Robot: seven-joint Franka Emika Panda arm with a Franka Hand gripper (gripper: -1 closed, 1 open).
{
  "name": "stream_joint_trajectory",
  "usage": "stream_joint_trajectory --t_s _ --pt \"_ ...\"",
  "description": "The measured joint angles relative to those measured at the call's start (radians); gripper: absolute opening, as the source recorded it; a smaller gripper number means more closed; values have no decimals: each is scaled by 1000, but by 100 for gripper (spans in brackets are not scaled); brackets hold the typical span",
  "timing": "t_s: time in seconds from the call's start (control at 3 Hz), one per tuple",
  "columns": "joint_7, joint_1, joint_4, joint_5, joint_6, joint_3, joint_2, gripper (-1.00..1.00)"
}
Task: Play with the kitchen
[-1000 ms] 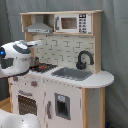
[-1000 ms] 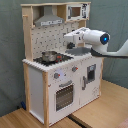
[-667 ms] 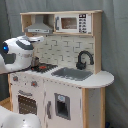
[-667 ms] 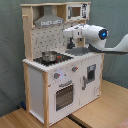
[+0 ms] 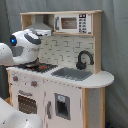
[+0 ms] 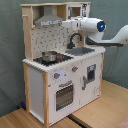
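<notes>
In the first exterior view the robot arm [image 5: 20, 46] comes in from the first exterior view's left and its white head hangs over the stovetop [image 5: 37, 66] end of the kitchen [image 5: 65, 85], level with the grey hood [image 5: 41, 25] and in front of the tiled back wall. To the right of it lie the sink [image 5: 72, 74] with the black faucet [image 5: 83, 59], and above them the small microwave [image 5: 74, 23] on the top shelf. Below the counter are the oven door [image 5: 26, 103] and knobs.

In the second exterior view the kitchen stands on a light wooden floor [image 6: 105, 107], a small pot [image 6: 49, 56] sits on the stovetop at the second exterior view's left, and the arm reaches in from the second exterior view's right, above the sink, with the gripper [image 6: 65, 23] up beside the hood's edge.

Against the pictures from a second ago, the arm's head has risen from counter height towards the hood and shelf; the kitchen itself stands as before.

Whether the gripper is released or clenched I cannot tell, and I cannot tell if it touches the hood; nothing is seen held in it
</notes>
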Motion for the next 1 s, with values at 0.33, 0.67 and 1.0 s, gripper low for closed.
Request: stream_joint_trajectory --t_s 0.33,0.67,1.0 --pt "-9 -72 2 0 59 0 45 100" --pt "-24 -140 57 0 53 15 90 100" --pt "-24 -183 108 0 29 55 104 100"
